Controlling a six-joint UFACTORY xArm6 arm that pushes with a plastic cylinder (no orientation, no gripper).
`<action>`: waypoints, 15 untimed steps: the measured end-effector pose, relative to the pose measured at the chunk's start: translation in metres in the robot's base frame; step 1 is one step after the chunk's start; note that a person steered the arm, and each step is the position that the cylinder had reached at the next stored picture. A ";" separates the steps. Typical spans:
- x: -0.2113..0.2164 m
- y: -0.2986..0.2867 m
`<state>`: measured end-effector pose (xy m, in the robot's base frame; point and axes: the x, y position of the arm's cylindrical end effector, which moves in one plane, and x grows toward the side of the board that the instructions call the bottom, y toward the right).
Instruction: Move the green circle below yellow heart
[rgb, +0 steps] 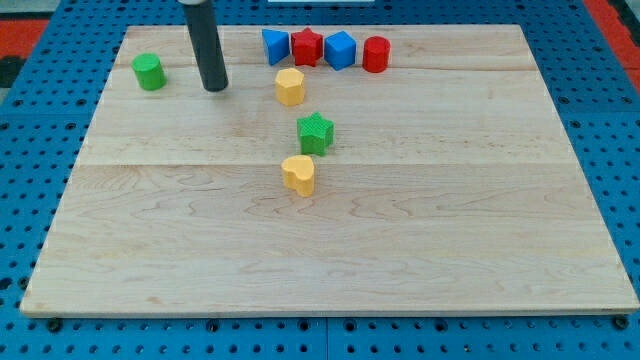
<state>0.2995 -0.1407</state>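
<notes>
The green circle (149, 72) is a short green cylinder near the top left of the wooden board (330, 260). The yellow heart (298, 174) lies near the board's middle. My tip (215, 88) rests on the board to the right of the green circle, with a gap between them, and up and to the left of the yellow heart.
A green star (316, 133) sits just above the yellow heart. A yellow hexagon (290, 87) lies right of my tip. At the top edge a row holds a blue triangle (275, 45), red star (307, 47), blue cube (340, 49) and red cylinder (376, 54).
</notes>
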 end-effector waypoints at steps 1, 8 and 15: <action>0.000 0.094; -0.027 -0.109; -0.028 -0.051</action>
<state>0.2717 -0.1913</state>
